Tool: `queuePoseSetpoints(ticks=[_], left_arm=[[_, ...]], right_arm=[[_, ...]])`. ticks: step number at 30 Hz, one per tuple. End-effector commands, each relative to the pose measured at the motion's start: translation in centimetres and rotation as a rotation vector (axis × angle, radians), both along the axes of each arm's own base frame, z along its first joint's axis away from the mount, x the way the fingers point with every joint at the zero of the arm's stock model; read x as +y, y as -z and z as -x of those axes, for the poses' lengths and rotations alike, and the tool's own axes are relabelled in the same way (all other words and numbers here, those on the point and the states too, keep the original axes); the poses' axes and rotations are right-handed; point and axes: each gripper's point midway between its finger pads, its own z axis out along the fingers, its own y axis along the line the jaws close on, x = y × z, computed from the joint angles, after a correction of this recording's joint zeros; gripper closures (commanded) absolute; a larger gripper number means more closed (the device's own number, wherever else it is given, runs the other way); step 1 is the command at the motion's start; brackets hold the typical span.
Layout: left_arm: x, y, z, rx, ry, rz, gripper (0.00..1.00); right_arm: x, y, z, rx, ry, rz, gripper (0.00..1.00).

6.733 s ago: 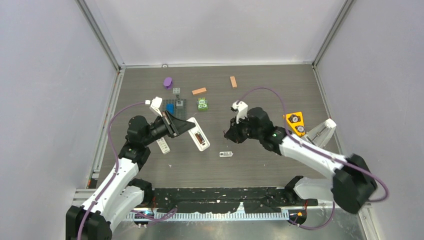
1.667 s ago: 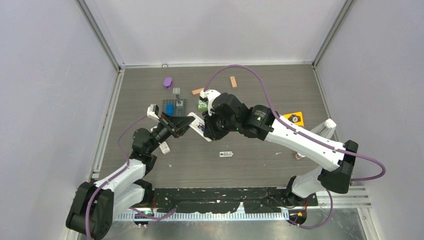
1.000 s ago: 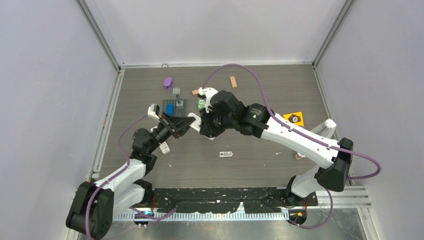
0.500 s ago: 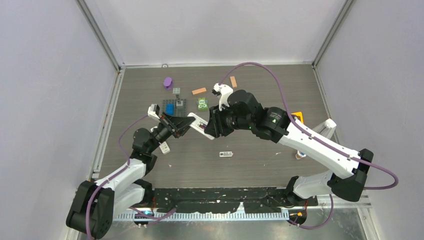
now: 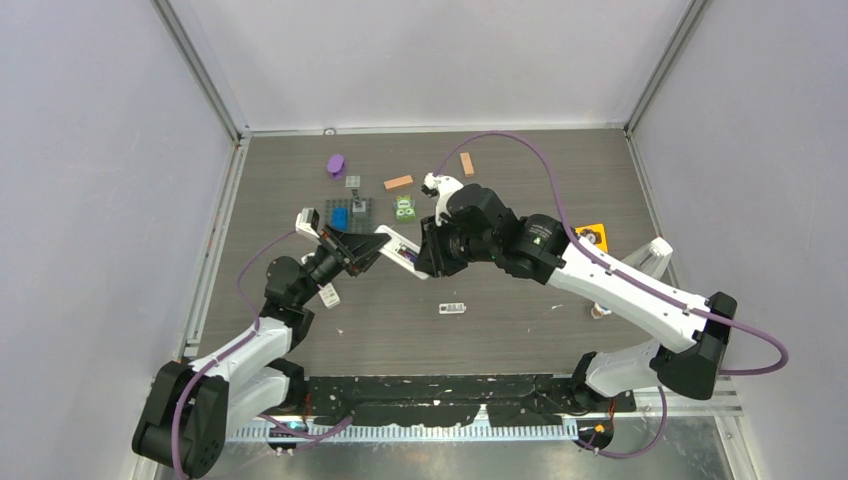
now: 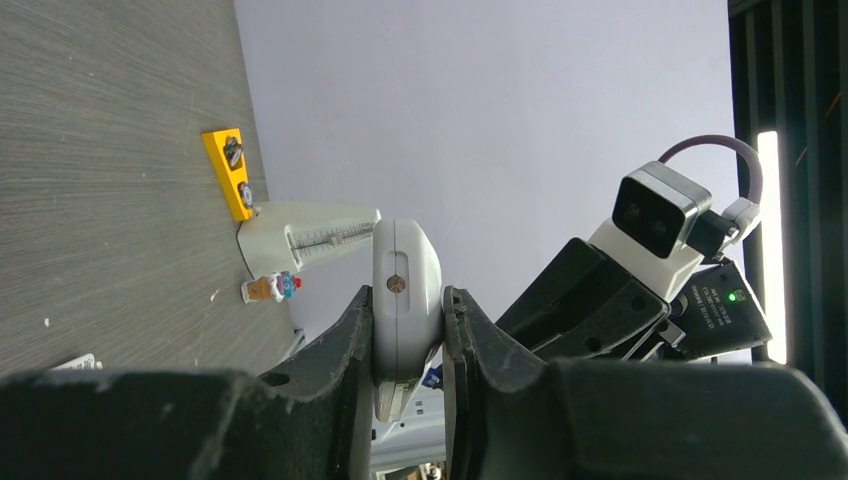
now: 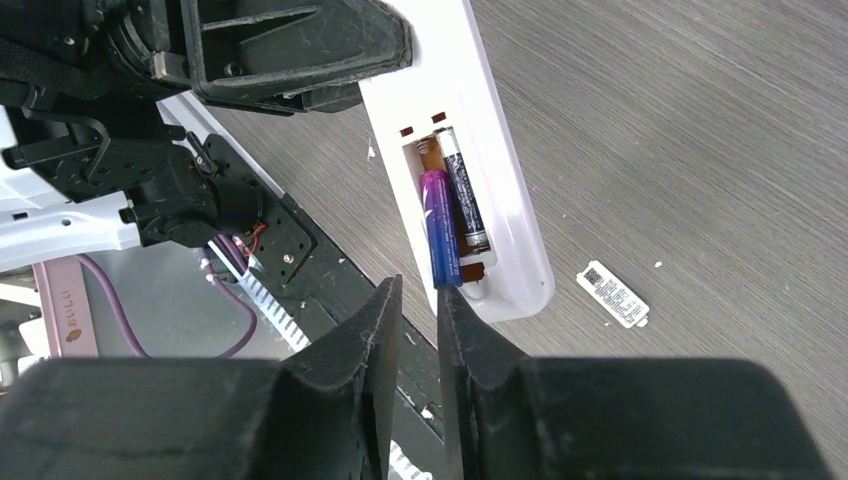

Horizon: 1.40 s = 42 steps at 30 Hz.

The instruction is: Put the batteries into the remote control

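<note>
The left gripper [image 6: 408,335] pinches the remote control [image 7: 470,160] above the surface; the right gripper [image 7: 420,310] is nearly closed, empty. The purple battery [image 7: 437,228] sits slightly proud beside the dark one [image 7: 464,200] — a nudge could pop it out.

Left gripper [image 5: 352,252] clamped on one end of a white remote [image 5: 400,250], held above the table [image 5: 520,330]. Right gripper [image 5: 428,252] at the remote's other end, jaw state unclear. Small white label [image 5: 453,308] on the table, nearer than both sets of fingers.
</note>
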Motion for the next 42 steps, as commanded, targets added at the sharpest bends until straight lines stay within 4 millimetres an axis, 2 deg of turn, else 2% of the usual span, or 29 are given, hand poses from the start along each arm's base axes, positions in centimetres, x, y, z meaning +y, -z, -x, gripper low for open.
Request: queuePoseSetpoints(ticks=[1, 20, 26, 31, 35, 39, 40, 42], left_arm=[[0.1, -2.1, 0.7, -0.096, 0.003, 0.026, 1.00], [0.0, -3.0, 1.2, -0.141, 0.026, 0.035, 1.00], [0.1, -2.8, 1.1, -0.137, 0.016, 0.035, 1.00], [0.4, -3.1, 0.3, -0.130, -0.024, 0.048, 1.00], [0.7, -3.6, -0.5, -0.130, -0.059, 0.071, 1.00], [1.0, -4.2, -1.0, -0.139, -0.079, 0.101, 1.00], [1.0, -4.3, -1.0, -0.139, -0.082, 0.108, 1.00], [1.2, -4.3, -1.2, -0.134, -0.094, 0.117, 1.00]], right_arm=[[0.5, -0.4, -0.9, -0.012, 0.025, -0.015, 0.76], [1.5, 0.4, -1.7, 0.011, 0.022, -0.015, 0.87], [1.4, 0.2, -1.7, 0.016, 0.019, -0.031, 0.84], [1.1, -1.6, -1.2, 0.003, 0.013, -0.116, 0.64], [0.5, -3.8, -1.1, -0.027, 0.063, -0.228, 0.66], [-0.8, -5.3, -2.1, -0.037, 0.203, -0.299, 0.81], [-1.0, -5.7, -2.3, -0.033, 0.229, -0.313, 0.81], [-1.4, -5.9, -2.8, -0.024, 0.284, -0.325, 0.75]])
